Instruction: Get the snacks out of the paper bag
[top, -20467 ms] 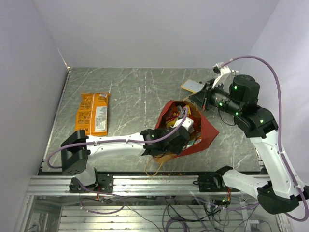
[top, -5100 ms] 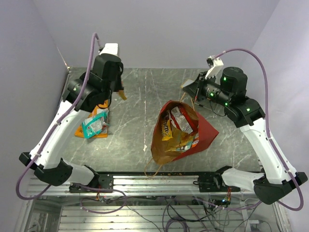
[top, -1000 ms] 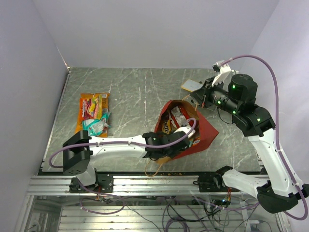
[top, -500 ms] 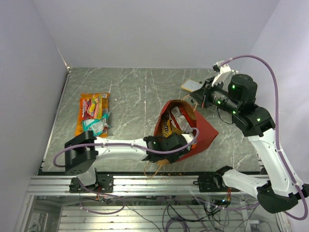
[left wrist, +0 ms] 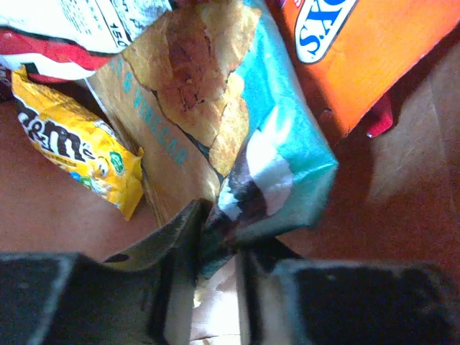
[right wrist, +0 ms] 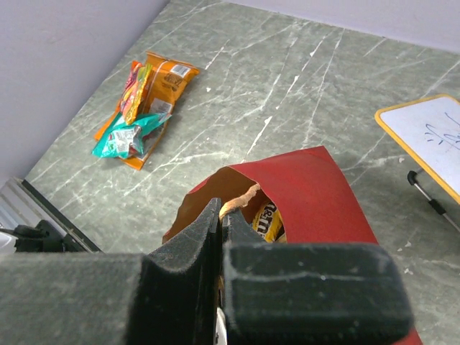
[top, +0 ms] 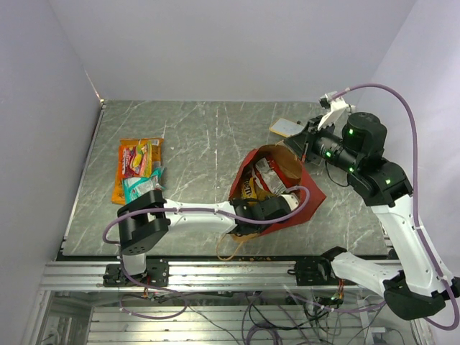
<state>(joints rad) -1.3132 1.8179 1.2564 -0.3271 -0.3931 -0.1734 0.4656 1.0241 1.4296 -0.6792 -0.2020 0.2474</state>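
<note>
Now, inside the paper bag (right wrist: 309, 187), a teal-and-tan packet (left wrist: 237, 144) is clamped by the left fingers (left wrist: 172, 241); the bag's handle is pinched by the right fingers (right wrist: 187, 251)

- Paper bag (top: 307, 180): red outside, brown kraft inside.
- Table (top: 208, 136): grey-green marble w/ thin white veins.
- Teal-tan packet (left wrist: 244, 136): teal + tan, brown chip pic, teal lettering.
- M&M's packet (left wrist: 79, 154), at its 9 o'clock: yellow, brown logo.
- Orange packet (left wrist: 374, 50), at its 1 o'clock: orange, white patch w/ blue letters.
- Pile at table's 9 o'clock: orange bag (top: 138, 171), red-yellow packet (top: 133, 154), teal wrapper (top: 138, 187).
- Card (top: 286, 128), at table's 1 o'clock: white, tan edge.
- Left arm (top: 194, 212), right arm (top: 406, 230): white shells, black joints; cables (top: 402, 100) purple.
</note>
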